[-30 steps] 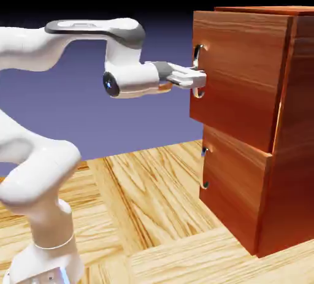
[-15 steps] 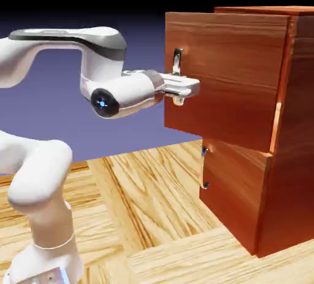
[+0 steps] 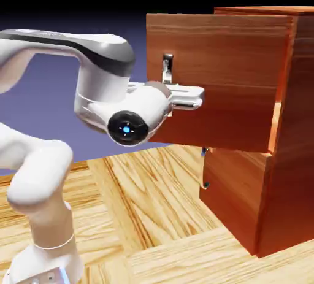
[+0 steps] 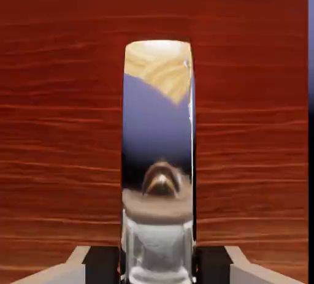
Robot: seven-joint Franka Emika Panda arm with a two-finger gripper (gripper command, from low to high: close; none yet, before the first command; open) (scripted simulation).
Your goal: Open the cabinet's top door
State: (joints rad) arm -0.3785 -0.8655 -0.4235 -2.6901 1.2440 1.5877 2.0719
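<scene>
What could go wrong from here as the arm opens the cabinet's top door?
The fingers sit either side of the shiny handle, so a pull off the door's swing might let it slip out. The top door stands ajar, its handle side out from the cabinet; if the fingers lost the handle now, the opening might stay only partial.

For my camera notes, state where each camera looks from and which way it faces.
Exterior view: beside the white Franka Panda arm, facing across toward the wood-grain cabinet; the arm and pincer show.
Hand view: on the hand, looking along the pincer at the outer face of the top door; only its two fingertips show, at the bottom edge.
Shared: the top door, its curved metal handle and the fingertips.
</scene>
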